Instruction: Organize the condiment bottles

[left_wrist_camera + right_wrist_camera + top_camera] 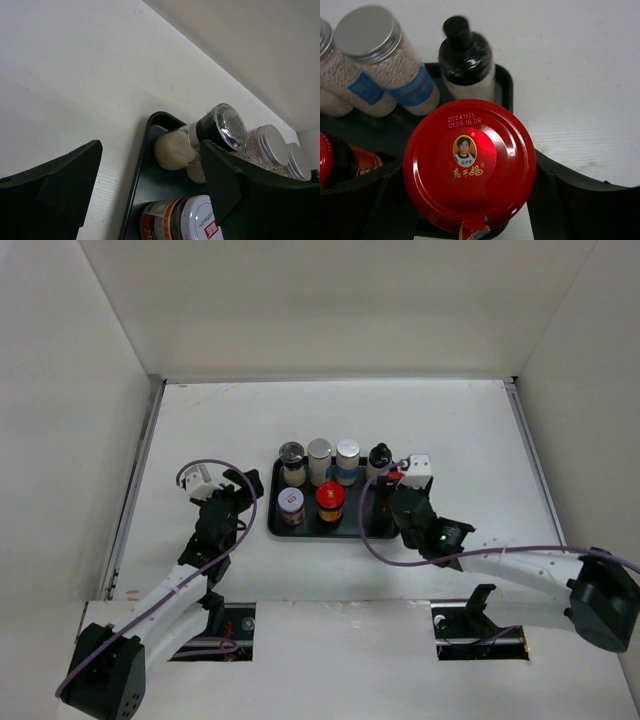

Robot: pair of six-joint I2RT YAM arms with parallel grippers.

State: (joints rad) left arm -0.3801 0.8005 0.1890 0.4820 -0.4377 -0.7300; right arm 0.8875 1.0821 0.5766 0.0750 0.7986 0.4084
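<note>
One black tray on the bench holds six, four behind and two in front. The back row, from the left:
- a black-capped grinder of beige grains
- a silver-capped jar
- a blue-labelled jar
- a black-topped bottle

In front stand a white-capped jar with a red label and a red-capped jar; a second red-lidded jar is held up over the tray's right end. This last one is mostly hidden from above but fills the right wrist view. The right claw straddles it. The claw is gripping the jar. The left claw is spread and empty at the tray's left edge.
</note>
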